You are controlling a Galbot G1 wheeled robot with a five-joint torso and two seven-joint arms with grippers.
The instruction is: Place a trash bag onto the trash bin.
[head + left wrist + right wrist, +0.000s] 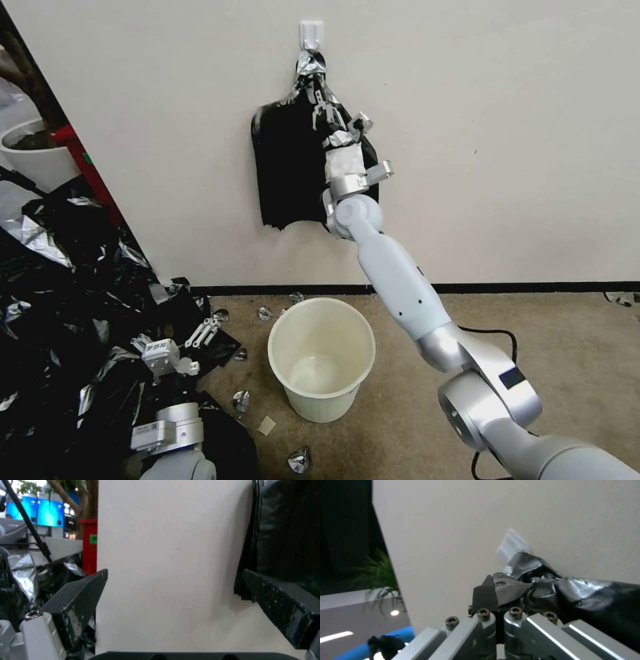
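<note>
Right hand point(321, 110) up at the wall hook point(311, 32), fingers pinched on the hanging trash bag point(293, 167); we're fetching it, and next we must lift it free toward the trash bin point(321, 357) below. Left hand point(203, 331) waits open.

One bin point(321, 360), two grippers point(320, 107) point(205, 331).

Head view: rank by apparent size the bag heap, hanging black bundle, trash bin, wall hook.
1. Heap of black bags
2. Hanging black bundle and trash bin: look close in size, and the bin is nearer, so unranked
3. Wall hook
</note>
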